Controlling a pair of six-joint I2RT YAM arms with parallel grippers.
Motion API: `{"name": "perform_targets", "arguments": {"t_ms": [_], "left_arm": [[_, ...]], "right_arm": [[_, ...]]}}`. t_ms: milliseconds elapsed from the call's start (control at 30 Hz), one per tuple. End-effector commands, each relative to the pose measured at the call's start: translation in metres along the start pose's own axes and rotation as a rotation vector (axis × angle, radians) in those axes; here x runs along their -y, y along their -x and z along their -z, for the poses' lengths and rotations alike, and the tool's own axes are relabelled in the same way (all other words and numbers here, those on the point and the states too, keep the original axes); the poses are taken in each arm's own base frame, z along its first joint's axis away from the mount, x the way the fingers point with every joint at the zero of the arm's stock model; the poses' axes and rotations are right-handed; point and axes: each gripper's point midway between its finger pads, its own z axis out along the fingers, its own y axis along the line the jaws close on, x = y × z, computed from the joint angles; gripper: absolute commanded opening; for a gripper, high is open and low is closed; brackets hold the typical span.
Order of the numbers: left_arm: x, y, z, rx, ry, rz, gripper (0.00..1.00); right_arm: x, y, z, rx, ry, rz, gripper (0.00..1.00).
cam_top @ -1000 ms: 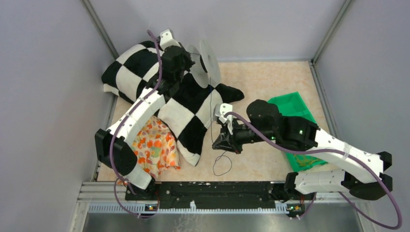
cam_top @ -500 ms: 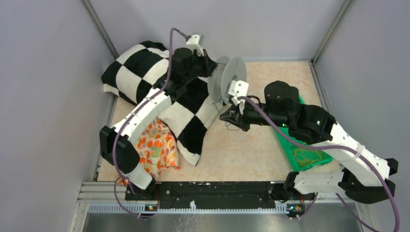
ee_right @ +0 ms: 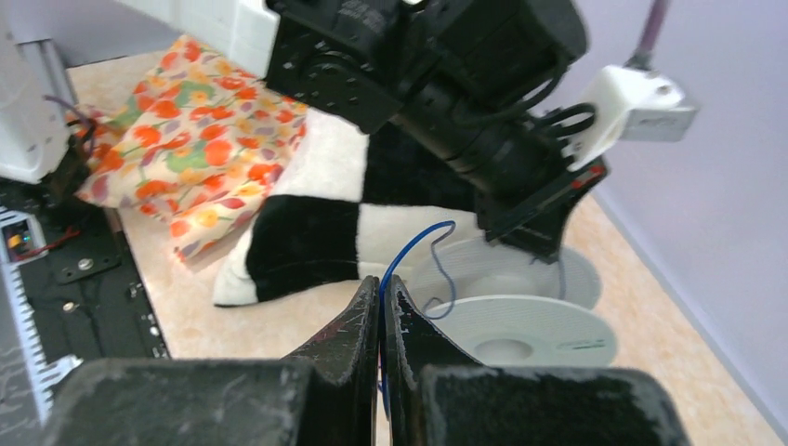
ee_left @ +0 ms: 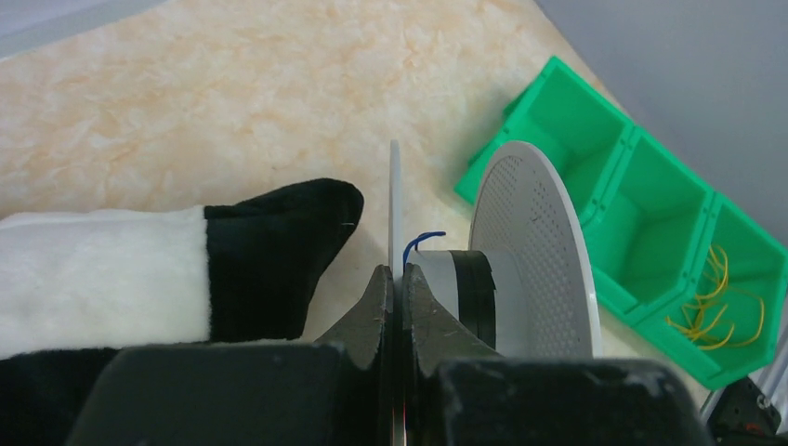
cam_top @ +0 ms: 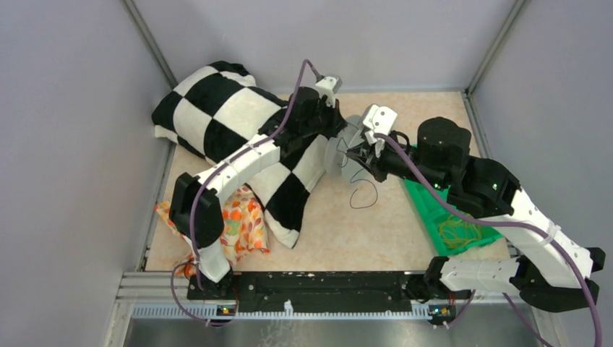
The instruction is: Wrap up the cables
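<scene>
The thin dark blue cable (ee_right: 414,245) runs from my right gripper (ee_right: 382,299), which is shut on it, up toward the white spool (ee_right: 520,316). In the top view a loose loop of the cable (cam_top: 376,195) hangs below the right gripper (cam_top: 353,154). My left gripper (ee_left: 395,275) is shut on the edge of the spool's near flange (ee_left: 394,214). The cable's end (ee_left: 420,242) sticks up by the taped core (ee_left: 465,290). From above, the spool (cam_top: 338,149) sits between both grippers at mid-table, with the left gripper (cam_top: 334,137) at its upper left.
A black-and-white checkered cushion (cam_top: 231,119) lies at back left under the left arm, with a floral cloth (cam_top: 235,220) in front of it. A green divided bin (cam_top: 434,210) holding yellow rubber bands (cam_top: 459,233) sits under the right arm. Grey walls enclose the table.
The left arm has carried the spool rightward and nearer, toward mid-table. The right gripper has moved up and right with the cable, lifting its loop off the table's front area.
</scene>
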Motion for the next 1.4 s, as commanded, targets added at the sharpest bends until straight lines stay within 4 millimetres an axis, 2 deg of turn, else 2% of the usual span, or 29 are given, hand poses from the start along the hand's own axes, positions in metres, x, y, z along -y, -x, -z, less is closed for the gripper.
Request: {"name": "perform_targets", "arguments": {"t_ms": [0,133,267,367,533,767,900,1033,1200,1267,1367], "left_arm": [[0.032,0.013,0.003,0.052,-0.119,-0.092,0.0],[0.037,-0.006,0.009,-0.006,-0.168,-0.116,0.0],[0.047,-0.023,0.025,-0.049,-0.249,-0.179,0.0],[0.043,-0.035,0.044,-0.098,-0.254,-0.221,0.0],[0.044,-0.044,0.088,-0.12,-0.313,-0.298,0.0],[0.071,-0.039,0.139,-0.108,-0.449,-0.338,0.0],[0.079,-0.04,0.164,-0.092,-0.478,-0.343,0.0],[0.09,-0.027,0.186,-0.049,-0.513,-0.339,0.0],[0.104,-0.013,0.217,-0.025,-0.55,-0.318,0.0],[0.108,-0.01,0.228,0.002,-0.559,-0.322,0.0],[0.112,-0.017,0.237,0.027,-0.592,-0.308,0.0]], "right_arm": [[0.038,0.022,0.026,0.075,-0.17,0.01,0.0],[0.058,0.017,0.038,0.069,-0.251,0.022,0.0],[0.072,0.004,0.045,0.033,-0.307,0.023,0.0],[0.078,-0.006,0.048,0.001,-0.334,0.007,0.0],[0.08,-0.027,0.045,-0.046,-0.344,-0.01,0.0],[0.087,-0.068,0.033,-0.126,-0.346,-0.086,0.0],[0.085,-0.092,0.032,-0.168,-0.337,-0.128,0.0],[0.08,-0.112,0.03,-0.214,-0.327,-0.174,0.0],[0.081,-0.128,0.032,-0.254,-0.357,-0.212,0.0],[0.084,-0.127,0.035,-0.25,-0.365,-0.235,0.0],[0.086,-0.12,0.037,-0.225,-0.369,-0.267,0.0]]}}
